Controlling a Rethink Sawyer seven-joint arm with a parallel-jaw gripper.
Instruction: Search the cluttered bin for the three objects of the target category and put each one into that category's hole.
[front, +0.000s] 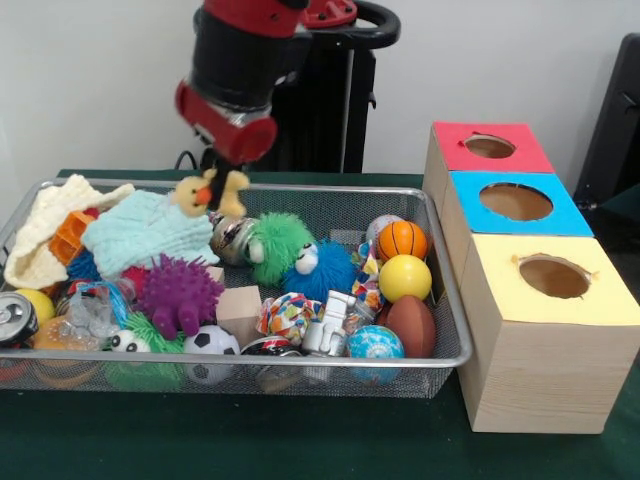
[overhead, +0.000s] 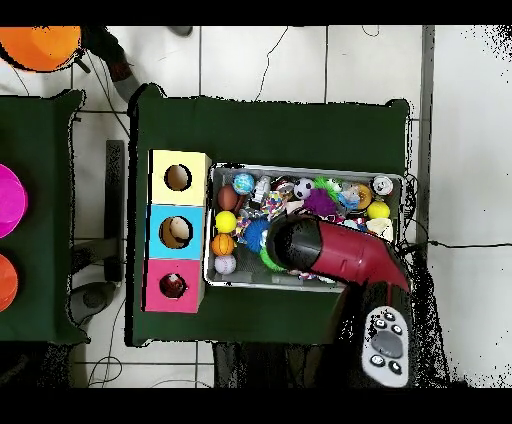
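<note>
The bin (front: 300, 362) of silver wire mesh is full of toys; it also shows in the overhead view (overhead: 300, 170). My gripper (front: 214, 188) hangs from the red and black arm over the bin's far side. It is shut on a yellow plush duck (front: 193, 194) with an orange beak, held just above a light blue knit cloth (front: 145, 232). The hole (front: 489, 146) in the red-topped box is at the far right, apart from the gripper; it also shows in the overhead view (overhead: 173, 286). In the overhead view the arm (overhead: 335, 252) hides the gripper.
Blue-topped (front: 516, 201) and yellow-topped (front: 553, 276) boxes with holes stand in a row with the red one. The bin holds a basketball (front: 402, 239), a yellow ball (front: 405, 277), a football (front: 411, 325), a purple spiky toy (front: 180, 293), a green fuzzy toy (front: 278, 246) and a can (front: 15, 318).
</note>
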